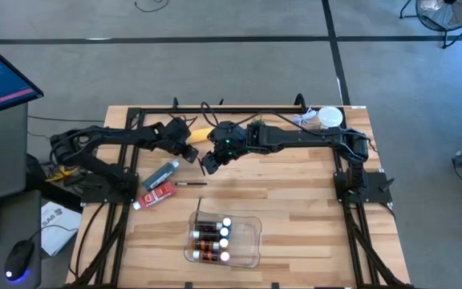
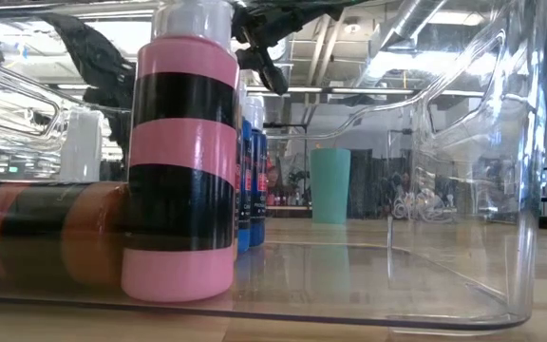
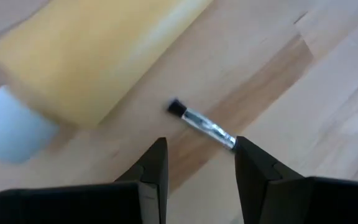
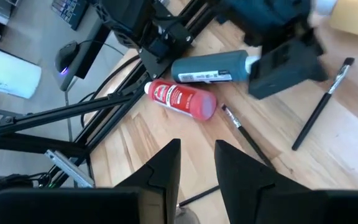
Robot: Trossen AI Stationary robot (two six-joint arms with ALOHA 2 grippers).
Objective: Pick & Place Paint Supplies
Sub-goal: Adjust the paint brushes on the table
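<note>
A yellow bottle (image 1: 203,134) with a white cap (image 3: 11,127) lies on its side on the wood table. Beside it lies a thin brush (image 3: 201,122), bristles (image 3: 175,107) toward the bottle. My left gripper (image 3: 197,168) hovers open just above this brush, a finger on either side of its metal ferrule, and I cannot tell that it touches. My right gripper (image 4: 197,165) hangs open higher up, next to the left one (image 1: 212,163), with nothing between its fingers. A teal-grey tube (image 4: 210,68), a red tube (image 4: 182,99) and a second brush (image 4: 241,130) lie on the table below it.
A clear plastic tray (image 1: 251,245) near the front edge holds several striped bottles with white caps (image 1: 211,238). A teal cup (image 2: 330,185) stands farther back, beyond the table. A white round thing (image 1: 328,118) sits at the far right corner. Bare wood lies right of the tray.
</note>
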